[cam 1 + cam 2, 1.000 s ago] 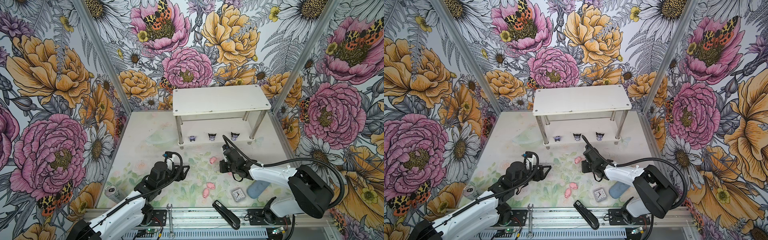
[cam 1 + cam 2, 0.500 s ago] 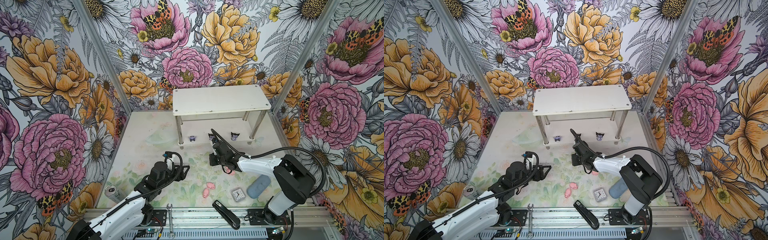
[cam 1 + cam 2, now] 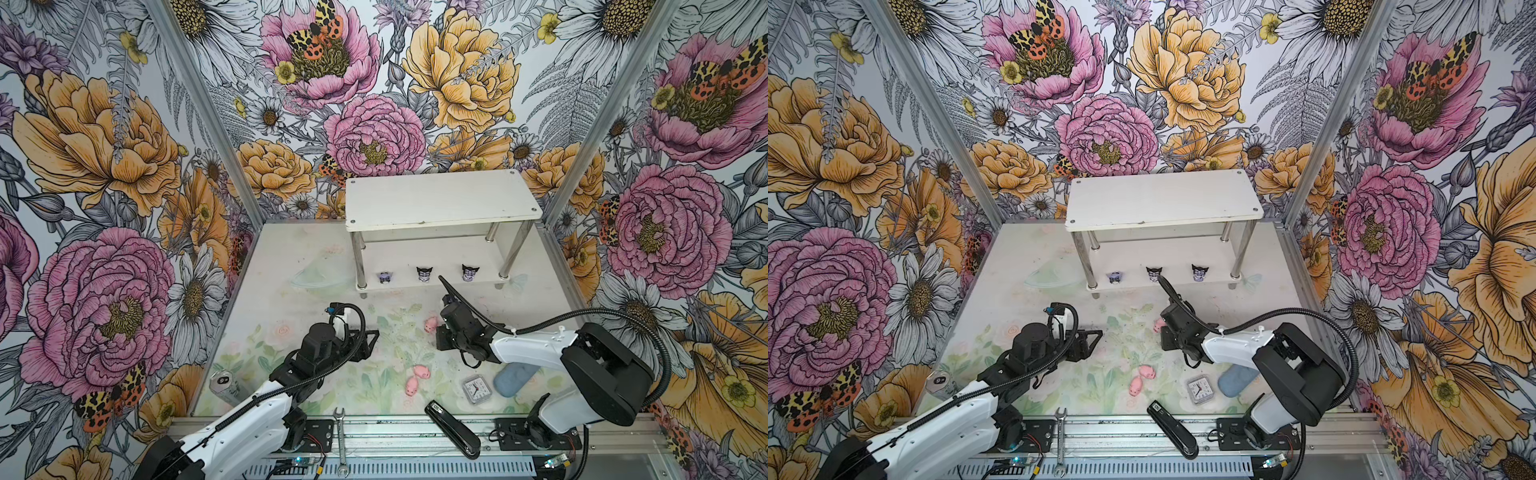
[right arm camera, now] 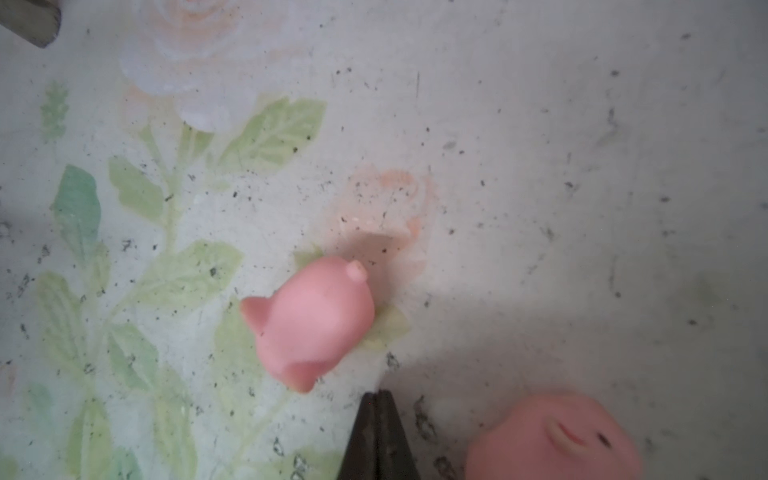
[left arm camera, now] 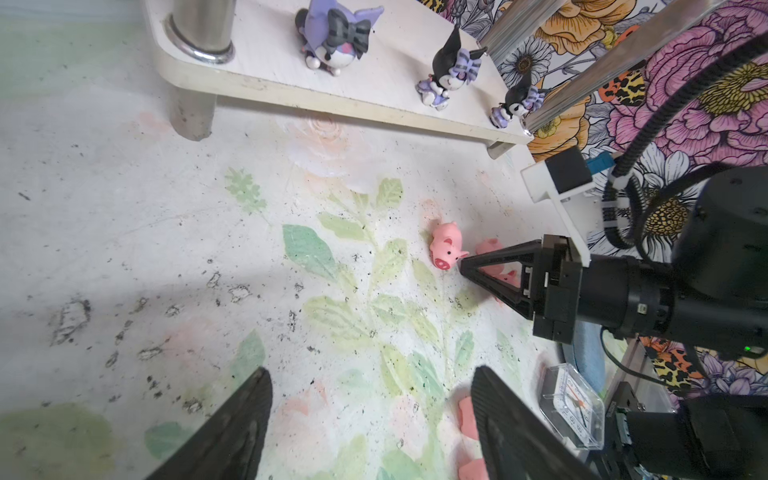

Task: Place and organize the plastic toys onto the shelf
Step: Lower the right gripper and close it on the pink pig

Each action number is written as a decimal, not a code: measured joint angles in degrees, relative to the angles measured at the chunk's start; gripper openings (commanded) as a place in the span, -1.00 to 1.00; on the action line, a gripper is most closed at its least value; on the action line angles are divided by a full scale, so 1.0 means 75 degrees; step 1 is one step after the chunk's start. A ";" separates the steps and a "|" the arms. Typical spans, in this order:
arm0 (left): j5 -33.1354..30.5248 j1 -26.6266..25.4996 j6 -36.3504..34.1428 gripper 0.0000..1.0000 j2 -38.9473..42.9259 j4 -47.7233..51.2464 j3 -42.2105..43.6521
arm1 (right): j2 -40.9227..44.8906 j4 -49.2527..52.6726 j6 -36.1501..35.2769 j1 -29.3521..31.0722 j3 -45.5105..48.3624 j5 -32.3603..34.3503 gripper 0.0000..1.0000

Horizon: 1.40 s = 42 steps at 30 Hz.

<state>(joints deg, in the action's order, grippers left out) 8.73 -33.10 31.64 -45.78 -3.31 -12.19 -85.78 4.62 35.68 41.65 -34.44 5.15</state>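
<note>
Lying loose, pig (image 4: 311, 322) just beside closed right pincer (image 4: 376, 399)

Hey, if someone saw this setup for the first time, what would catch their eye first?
The loud floral walls all around the cell. Then the white shelf at the back, three figurines lined up along its lower tier, and pink pigs loose on the table in front, the right hand shut beside one.
</note>
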 measured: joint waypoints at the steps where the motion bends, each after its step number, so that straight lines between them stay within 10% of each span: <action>1: 0.0000 0.0000 0.0000 0.54 -0.0023 0.0000 0.0000 | 0.0058 0.0052 0.0015 0.0000 0.0000 0.0003 -1.00; 15: -0.0085 -0.0073 0.0000 0.55 0.0114 0.0015 0.0000 | 0.0026 0.0370 -0.0096 0.0003 -0.0950 -0.0303 0.08; 28: -0.0201 -0.0073 -0.0003 0.56 0.0344 0.0221 0.0000 | -0.0880 0.0256 -0.0160 0.0003 -0.1498 -0.0455 -0.18; 42: -0.0256 -0.0344 -0.0038 0.57 -0.0058 0.0230 -0.0122 | -0.0219 0.0472 -0.0277 0.0111 -0.1460 -0.0434 0.15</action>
<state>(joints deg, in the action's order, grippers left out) 6.81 -35.68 31.35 -46.22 -1.58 -13.10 -87.42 8.16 33.61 42.48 -45.39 1.89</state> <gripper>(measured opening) 0.784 0.563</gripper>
